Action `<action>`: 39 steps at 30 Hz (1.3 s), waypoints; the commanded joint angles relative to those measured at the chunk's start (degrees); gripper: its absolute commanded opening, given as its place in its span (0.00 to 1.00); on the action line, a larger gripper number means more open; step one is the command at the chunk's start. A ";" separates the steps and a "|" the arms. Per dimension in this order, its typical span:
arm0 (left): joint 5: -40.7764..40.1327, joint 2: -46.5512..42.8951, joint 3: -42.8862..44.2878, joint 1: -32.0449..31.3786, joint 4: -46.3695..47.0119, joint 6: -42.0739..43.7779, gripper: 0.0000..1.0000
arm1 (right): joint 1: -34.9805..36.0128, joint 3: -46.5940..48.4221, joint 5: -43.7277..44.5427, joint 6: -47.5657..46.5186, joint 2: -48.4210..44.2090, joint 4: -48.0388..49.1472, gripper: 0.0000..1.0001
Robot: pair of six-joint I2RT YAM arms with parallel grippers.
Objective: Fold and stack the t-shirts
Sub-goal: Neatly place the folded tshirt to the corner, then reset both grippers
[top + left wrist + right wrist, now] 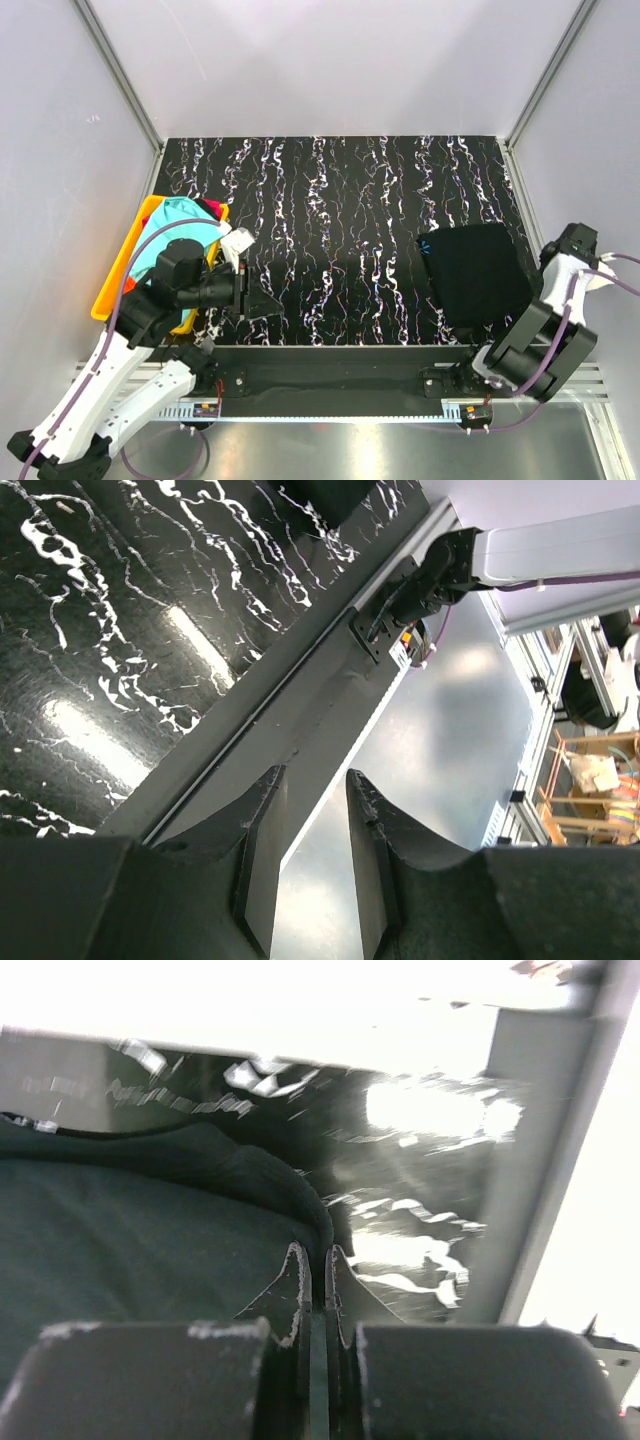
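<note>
Lying folded near the right edge of the table (340, 190), the black t-shirt (475, 272) is met at its right hem by the right gripper (312, 1265). Its jaws are closed, and cloth is pinched between them. The left gripper (312, 810) is held moderately parted and empty over the near edge. The turquoise t-shirt (172, 228) and orange-red t-shirt (212, 209) are piled in the yellow bin (110, 292) at the left edge.

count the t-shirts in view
3: a black shirt folded on the right of the table, and a turquoise shirt and a red shirt bunched in the yellow bin at the left. More may be buried underneath.
</note>
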 commanded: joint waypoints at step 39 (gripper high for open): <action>-2.14 0.55 -1.65 -4.81 5.19 -3.94 0.38 | 62.44 21.62 12.12 8.34 -2.19 -7.46 1.00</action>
